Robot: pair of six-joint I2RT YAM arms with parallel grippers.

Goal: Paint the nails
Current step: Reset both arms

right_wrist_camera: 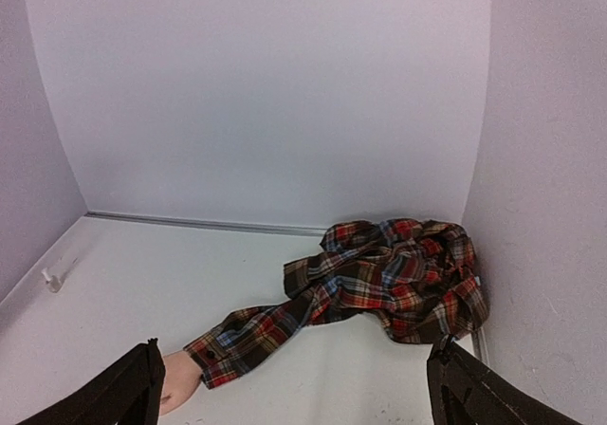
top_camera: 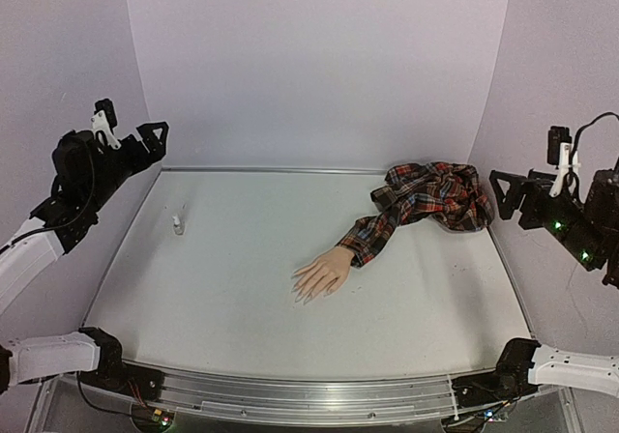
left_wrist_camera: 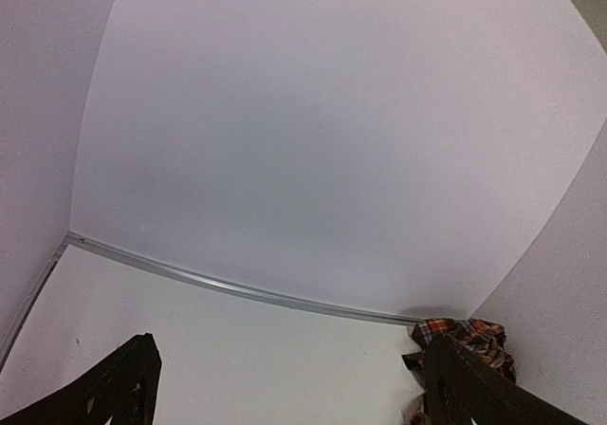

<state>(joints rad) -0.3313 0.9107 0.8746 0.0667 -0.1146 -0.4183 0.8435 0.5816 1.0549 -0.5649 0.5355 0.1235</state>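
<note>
- Both arms rise from the near edge of the table. We note that each wrist is held high off the surface, out by its own side wall.
- The left gripper hangs above the left table edge, aimed inward and toward the far side. Its fingers stand wide apart with nothing between them.
- The right gripper hangs above the right table edge, aimed left. Its fingers are likewise spread wide and hold nothing.
- The hand lies palm down on the table, a little right of centre, with its fingertips pointing near-left.
- The nails sit at those fingertips. They are too small for us to tell their colour. They are well apart from both grippers and far below them.
- The right wrist view shows only the wrist end of the hand, at the bottom left just beside one finger. The nails are out of that frame.
- The sleeve runs from the wrist toward the far right into the shirt, which is heaped in the far right corner.
- The bottle stands upright on the left part of the table, well apart from the hand.
</note>
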